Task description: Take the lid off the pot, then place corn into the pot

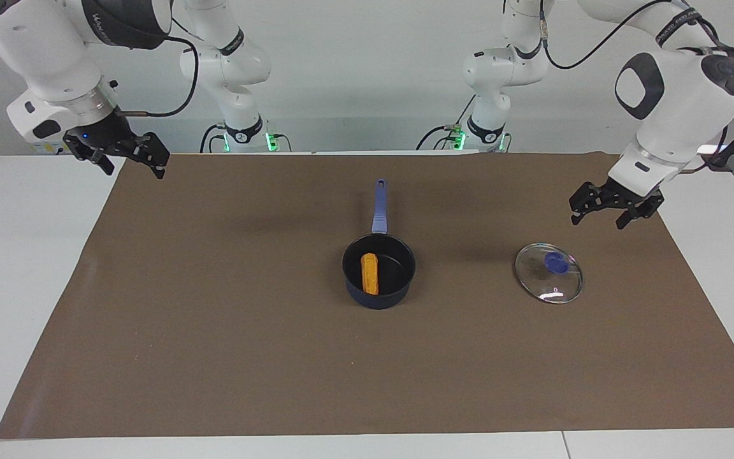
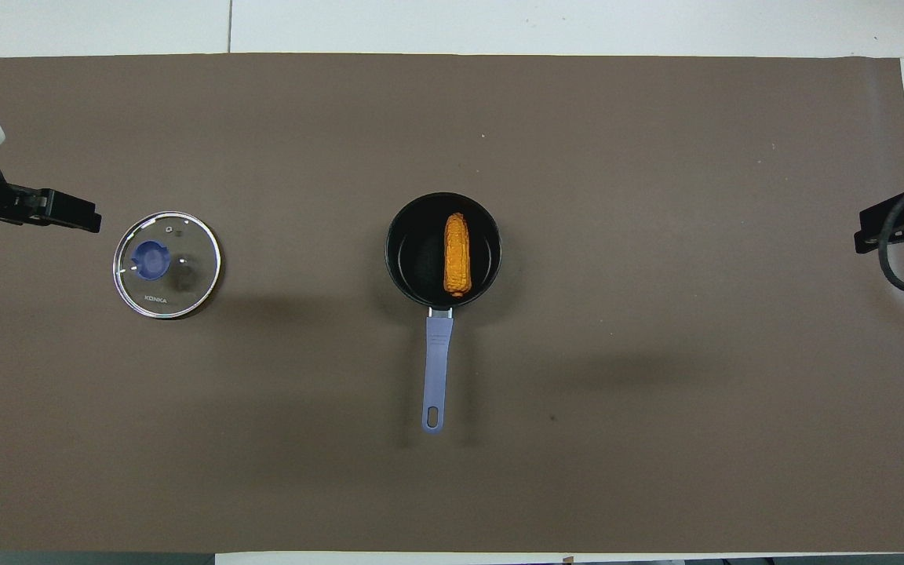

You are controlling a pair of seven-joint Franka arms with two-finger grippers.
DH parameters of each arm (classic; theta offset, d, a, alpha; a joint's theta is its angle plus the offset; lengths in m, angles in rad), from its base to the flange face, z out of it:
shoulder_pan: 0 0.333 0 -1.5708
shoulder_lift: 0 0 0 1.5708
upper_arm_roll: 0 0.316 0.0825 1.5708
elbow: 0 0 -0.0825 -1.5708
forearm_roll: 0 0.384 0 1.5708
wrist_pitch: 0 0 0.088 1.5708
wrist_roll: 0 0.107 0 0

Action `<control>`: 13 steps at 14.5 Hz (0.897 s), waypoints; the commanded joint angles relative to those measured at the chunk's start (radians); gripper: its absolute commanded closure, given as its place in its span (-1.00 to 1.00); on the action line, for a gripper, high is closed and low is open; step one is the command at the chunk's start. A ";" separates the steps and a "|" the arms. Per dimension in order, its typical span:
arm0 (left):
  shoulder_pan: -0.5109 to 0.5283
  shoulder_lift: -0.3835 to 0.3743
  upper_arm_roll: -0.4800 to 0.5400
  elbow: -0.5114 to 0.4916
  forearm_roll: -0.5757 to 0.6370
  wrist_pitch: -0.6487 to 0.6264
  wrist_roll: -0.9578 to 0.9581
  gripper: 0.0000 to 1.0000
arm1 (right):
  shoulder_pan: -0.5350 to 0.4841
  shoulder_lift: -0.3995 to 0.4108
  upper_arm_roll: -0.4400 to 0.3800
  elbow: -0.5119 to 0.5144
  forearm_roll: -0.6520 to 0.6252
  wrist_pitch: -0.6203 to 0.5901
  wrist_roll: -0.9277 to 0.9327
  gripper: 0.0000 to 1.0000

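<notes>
At the middle of the desk (image 1: pixel 35 287), on the brown mat (image 1: pixel 214 357), the pot (image 1: pixel 378 270) stands uncovered with its long handle pointing toward the robots. The corn (image 1: pixel 370 274) lies inside it on the black bottom, lengthwise along the line of the handle. The lid (image 1: pixel 548 273) rests flat on the mat, knob up, well apart from the pot toward the left arm's end of the desk.

Judging by how things lie, both parts of the task look done: lid off, corn in. What is left is only a clean retreat, and doing that well means keeping both arms high and clear, away from the handle and the glass lid, so nothing gets nudged.

The left gripper (image 1: pixel 615 204) hangs in the air well above the mat near the lid, on the side nearer the robots, touching nothing. Its fingers stand apart, fully spread, and hold nothing. The right gripper (image 1: pixel 126 153) hovers over the mat's edge at the right arm's end, well away from every task thing. Its fingers also look parted and empty.
</notes>
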 commanded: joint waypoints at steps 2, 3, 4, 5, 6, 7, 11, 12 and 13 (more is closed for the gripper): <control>-0.008 -0.100 0.002 -0.029 -0.002 -0.115 -0.047 -1.00 | -0.005 -0.029 -0.011 -0.026 0.015 -0.020 -0.036 -1.00; -0.008 -0.105 -0.001 -0.035 -0.002 -0.123 -0.085 -1.00 | -0.005 -0.037 -0.011 -0.026 0.015 -0.025 -0.035 -1.00; -0.009 -0.109 -0.003 -0.044 -0.002 -0.120 -0.120 -1.00 | -0.003 -0.041 -0.011 -0.031 0.015 -0.043 -0.033 -1.00; -0.013 -0.120 -0.003 -0.065 -0.002 -0.111 -0.128 -1.00 | -0.005 -0.061 -0.011 -0.061 0.015 -0.068 -0.032 -1.00; -0.041 -0.131 -0.003 -0.090 -0.002 -0.100 -0.130 -1.00 | -0.006 -0.076 -0.011 -0.096 0.015 -0.059 -0.033 -1.00; -0.064 -0.131 0.003 -0.099 -0.002 -0.088 -0.141 -1.00 | -0.006 -0.078 -0.011 -0.101 0.015 -0.042 -0.036 -1.00; -0.083 -0.083 0.006 0.011 0.018 -0.164 -0.178 -1.00 | -0.008 -0.077 -0.011 -0.112 0.015 0.046 -0.030 -1.00; -0.083 -0.077 0.006 0.038 0.036 -0.189 -0.176 -1.00 | -0.003 -0.072 -0.011 -0.102 0.015 0.044 -0.032 -1.00; -0.080 -0.077 0.006 0.034 0.039 -0.180 -0.171 -1.00 | -0.003 -0.074 -0.011 -0.100 0.016 0.047 -0.029 -1.00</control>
